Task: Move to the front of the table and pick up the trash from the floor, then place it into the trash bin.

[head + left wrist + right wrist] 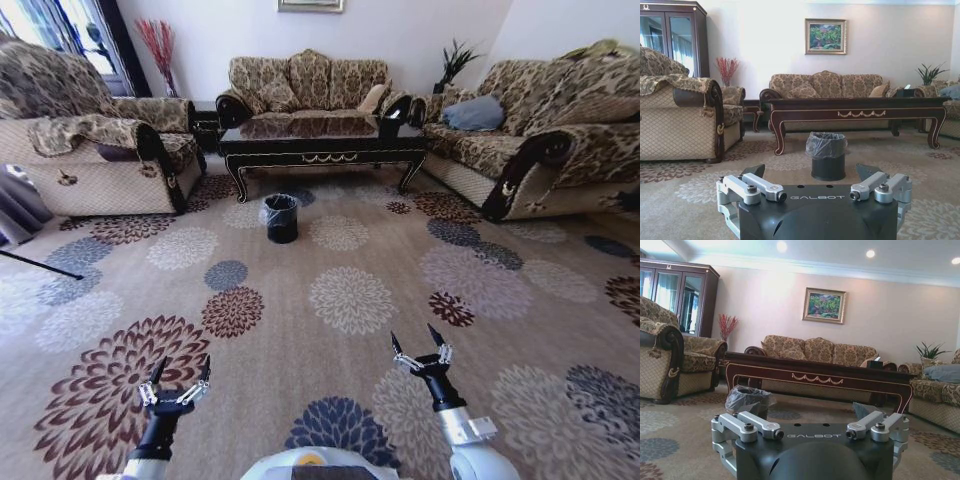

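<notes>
The left gripper (817,172) sits low in the left wrist view, its fingers spread wide apart over the flowered carpet (685,200). Ahead, the trash bin (827,156), lined with a crinkly grey bag, stands on the carpet just in front of the table (860,112). A patterned sofa (832,86) lines the wall behind, under a framed picture (825,36).

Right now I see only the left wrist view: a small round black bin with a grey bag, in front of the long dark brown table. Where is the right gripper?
Observer: The right gripper is low over the floral carpet, fingers open.
Operator: How far is the left one from the bin?
Observer: The left gripper, also open, is well short of the trash bin.
Operator: Any overhead lighting?
Observer: Recessed ceiling lights are on.
</notes>
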